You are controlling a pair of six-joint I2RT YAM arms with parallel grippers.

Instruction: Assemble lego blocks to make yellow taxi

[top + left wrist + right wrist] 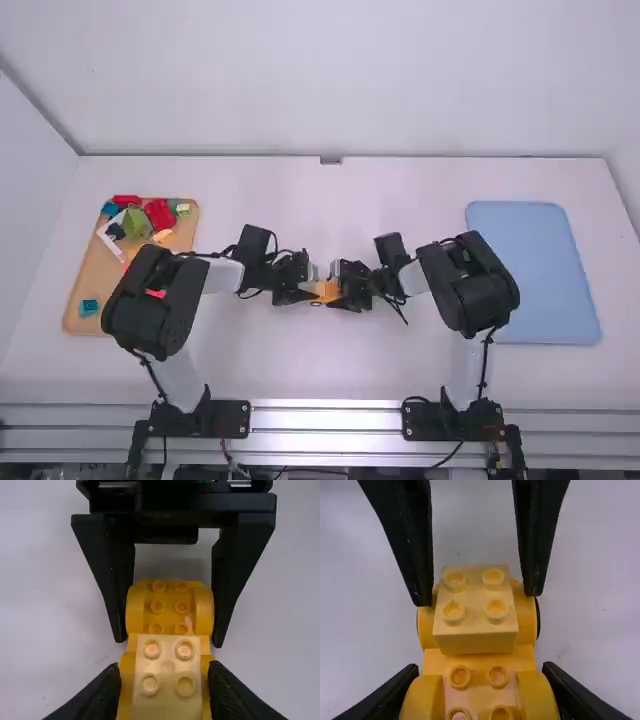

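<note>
And here a white table (340,195) is seen, backed by a pale, plain wall (340,80) and flanked by a left side wall (28,220); everything is evenly, softly lit.

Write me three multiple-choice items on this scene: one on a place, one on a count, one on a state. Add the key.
1. Where in the high view is the blue tray?
A) Left side
B) Middle
C) Right side

2. How many studs top the pale yellow block?
A) Two
B) Four
C) Six

3. How does the left gripper stand?
A) Open around the yellow car
B) Open and away from the car
C) Closed on nothing

Key:
1. C: the tray lies at the right.
2. B: two rows of two show on it.
3. A: its fingers are open on both sides of the car's body.
</note>
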